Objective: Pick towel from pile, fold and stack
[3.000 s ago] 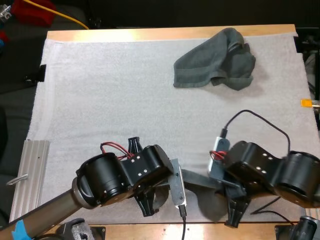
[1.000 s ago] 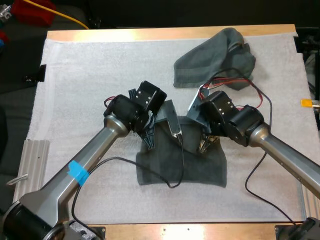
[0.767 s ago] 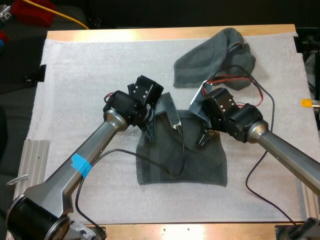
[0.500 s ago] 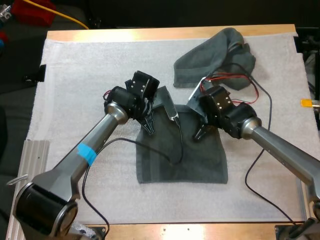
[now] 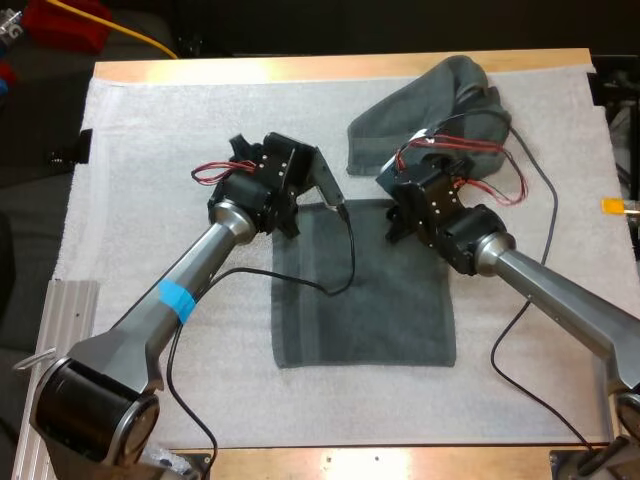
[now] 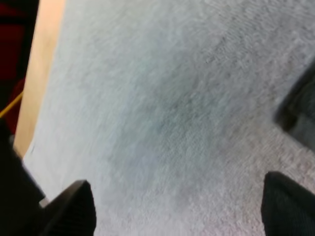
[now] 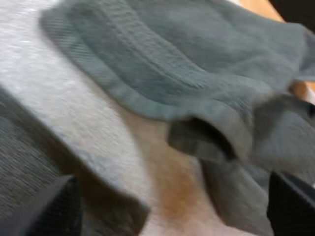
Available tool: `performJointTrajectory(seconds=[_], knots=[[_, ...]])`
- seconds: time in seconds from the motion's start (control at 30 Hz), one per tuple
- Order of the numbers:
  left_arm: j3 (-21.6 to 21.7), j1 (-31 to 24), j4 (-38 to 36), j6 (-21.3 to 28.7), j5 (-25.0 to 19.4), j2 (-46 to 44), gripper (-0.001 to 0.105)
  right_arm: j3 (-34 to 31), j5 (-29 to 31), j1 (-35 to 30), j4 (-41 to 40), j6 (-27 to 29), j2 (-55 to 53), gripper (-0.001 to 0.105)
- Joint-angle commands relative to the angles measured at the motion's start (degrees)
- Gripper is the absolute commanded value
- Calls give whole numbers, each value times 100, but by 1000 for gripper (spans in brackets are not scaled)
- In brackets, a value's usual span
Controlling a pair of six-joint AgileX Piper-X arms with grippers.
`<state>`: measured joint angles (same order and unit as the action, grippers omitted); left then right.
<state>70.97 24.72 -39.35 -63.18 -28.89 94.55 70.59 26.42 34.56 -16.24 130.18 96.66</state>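
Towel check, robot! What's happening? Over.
Left hand open, over bare mat. Right hand open, by the crumpled towel. Flat towel spread mid-mat. Nothing in the way.

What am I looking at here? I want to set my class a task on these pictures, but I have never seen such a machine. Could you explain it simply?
These are two robot arms at a wooden table covered by a white mat. One picture looks down from behind the arms. The other two come from cameras riding on each arm's wrist. Each arm ends in a gripper of two black fingers. A flat towel, dark grey-green, lies mid-mat, and a crumpled towel lies at the far side. The left gripper and right gripper are at the flat towel's far edge, both open and holding nothing.
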Motion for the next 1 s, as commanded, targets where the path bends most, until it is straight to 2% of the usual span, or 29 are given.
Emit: performJointTrajectory(seconds=[0.0, 0.17, 0.33, 0.57, 0.77, 0.97], knots=[[3, 7, -76, -279, -105, -206, 69, -2, 115, -28, -24, -83, -172, 75], [3, 7, -460, -813, 47, -601, 69, -2, 115, -28, -207, -343, -508, 75], [3, 7, -1038, -1413, 171, -1059, 69, -2, -14, -28, -890, -809, -980, 75], [3, 7, -1856, -2392, 1001, -1883, 69, -2, -435, -28, -1964, -1732, -1744, 75], [3, 7, -2385, -2899, 1463, -2598, 69, -2, -774, -28, -2680, -2155, -2277, 75], [3, 10, -2744, -3440, 2125, -3283, 69, -2, -1306, -28, -3515, -2670, -2787, 75]])
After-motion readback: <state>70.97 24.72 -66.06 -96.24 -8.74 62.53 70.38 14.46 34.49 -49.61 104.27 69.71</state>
